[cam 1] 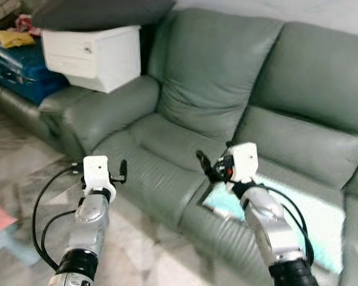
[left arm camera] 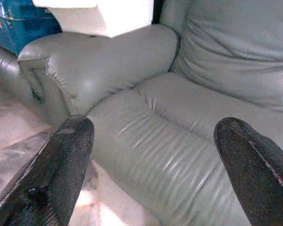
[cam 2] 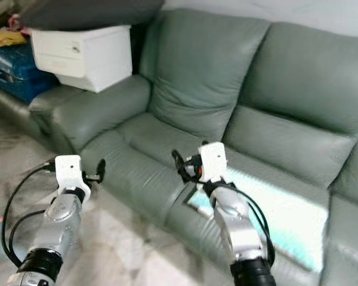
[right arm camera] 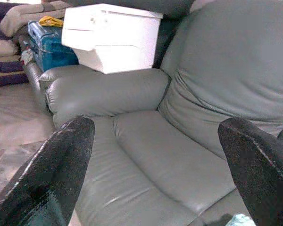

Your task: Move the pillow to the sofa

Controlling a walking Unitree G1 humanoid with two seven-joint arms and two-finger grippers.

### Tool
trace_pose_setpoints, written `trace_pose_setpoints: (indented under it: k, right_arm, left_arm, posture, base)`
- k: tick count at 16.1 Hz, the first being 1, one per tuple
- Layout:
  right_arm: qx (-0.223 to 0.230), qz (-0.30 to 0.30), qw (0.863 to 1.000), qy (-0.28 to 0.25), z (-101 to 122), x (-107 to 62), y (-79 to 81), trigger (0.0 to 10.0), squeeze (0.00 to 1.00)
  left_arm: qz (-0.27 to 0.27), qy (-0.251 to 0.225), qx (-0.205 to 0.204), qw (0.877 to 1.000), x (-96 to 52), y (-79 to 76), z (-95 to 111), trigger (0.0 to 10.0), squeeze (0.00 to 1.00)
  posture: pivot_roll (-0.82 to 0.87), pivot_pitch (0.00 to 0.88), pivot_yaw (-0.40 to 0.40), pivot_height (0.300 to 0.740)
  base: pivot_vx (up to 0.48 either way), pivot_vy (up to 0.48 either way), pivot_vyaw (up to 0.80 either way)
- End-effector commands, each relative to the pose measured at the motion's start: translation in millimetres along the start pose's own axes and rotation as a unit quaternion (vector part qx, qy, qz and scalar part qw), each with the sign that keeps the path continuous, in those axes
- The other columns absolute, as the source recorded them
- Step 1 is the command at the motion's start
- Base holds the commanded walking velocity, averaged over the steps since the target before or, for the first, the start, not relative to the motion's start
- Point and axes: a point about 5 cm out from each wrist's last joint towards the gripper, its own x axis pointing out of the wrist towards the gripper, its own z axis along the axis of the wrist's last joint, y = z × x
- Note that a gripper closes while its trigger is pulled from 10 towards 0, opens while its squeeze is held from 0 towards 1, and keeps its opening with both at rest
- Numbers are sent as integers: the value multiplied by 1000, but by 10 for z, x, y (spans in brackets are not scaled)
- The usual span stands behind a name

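Observation:
A pale blue-white flat pillow (cam 1: 298,214) lies on the middle seat of the grey-green leather sofa (cam 1: 227,77), partly hidden under my right arm. Its corner (right arm camera: 238,220) also shows in the right wrist view. My right gripper (cam 1: 206,165) is open and empty, held above the seat at the pillow's left edge. My left gripper (cam 1: 120,171) is open too, in front of the left seat's front edge, holding nothing. Both wrist views look between spread black fingers (left arm camera: 66,155) (right arm camera: 61,160) at the left seat and armrest.
A white box (cam 1: 95,56) rests on the sofa's left armrest with a dark grey cushion (cam 1: 101,12) on top. A blue case (cam 1: 24,68) with a yellow cloth (cam 1: 15,39) stands behind it. A low stool (cam 1: 0,232) is on the marble floor at my left.

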Motion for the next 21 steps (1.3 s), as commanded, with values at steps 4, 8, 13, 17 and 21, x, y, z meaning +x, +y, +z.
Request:
trace_pose_setpoints:
  k: [4, 8, 13, 17, 21]
  right_arm:
    - [0, -11, 1000, 2, -4, -26, -60, 10000, 0]
    - [1, -11, 1000, 0, 1, -19, -58, 10000, 0]
    - [0, -11, 1000, -2, 6, -17, -53, 10000, 0]
    - [-3, -9, 1000, -4, 9, -18, -51, 10000, 0]
    - [-12, -2, 1000, -5, 11, -21, -30, 10000, 0]
  left_arm:
    - [-5, 0, 1, 1000, 12, -70, 8, 10000, 0]
    - [-3, -1, 4, 1000, 16, -72, 8, 10000, 0]
    - [-5, -12, 19, 1000, 22, -81, 39, 10000, 0]
    - [-2, -15, 20, 1000, 20, -91, 46, 10000, 0]
    - [1, -25, 20, 999, 24, -106, 69, 10000, 0]
  posture:
    - [-163, 0, 31, 740]
    - [-162, 0, 33, 740]
    - [-161, 0, 35, 740]
    - [-162, 0, 35, 740]
    - [-166, 0, 33, 740]
  base:
    - [0, 480, 0]
    - [0, 480, 0]
    - [0, 384, 0]
    - [0, 0, 109]
    - [0, 0, 800]
